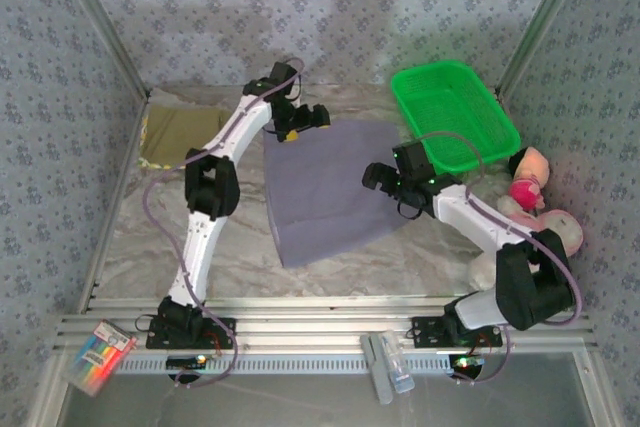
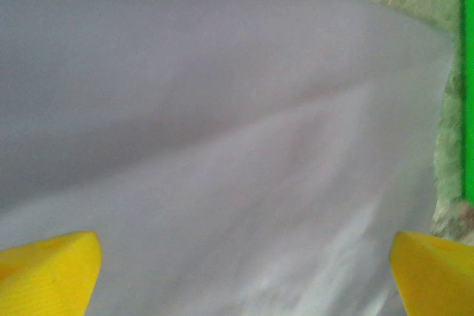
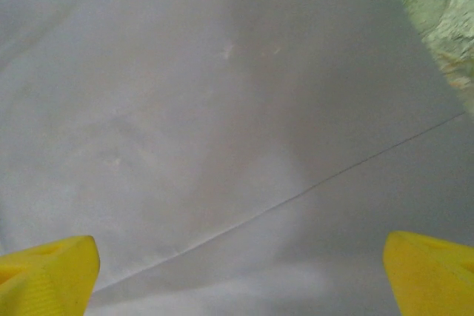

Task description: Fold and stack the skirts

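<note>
The grey-lavender skirt (image 1: 325, 192) lies spread flat on the middle of the table. My left gripper (image 1: 300, 127) hovers over its far left corner, open, its yellow fingertips (image 2: 48, 271) wide apart above the smooth cloth (image 2: 222, 131). My right gripper (image 1: 385, 182) is at the skirt's right edge, also open, yellow fingertips (image 3: 48, 271) spread over the fabric (image 3: 222, 109), where a thin seam line runs diagonally. An olive-khaki skirt (image 1: 180, 132) lies folded at the back left corner.
A green plastic basket (image 1: 452, 112) stands at the back right, its rim (image 2: 468, 79) close to the skirt's corner. Pink plush toys (image 1: 535, 207) sit along the right wall. Marbled tabletop (image 1: 150, 237) shows on the left. A marker pack (image 1: 97, 355) lies off the front edge.
</note>
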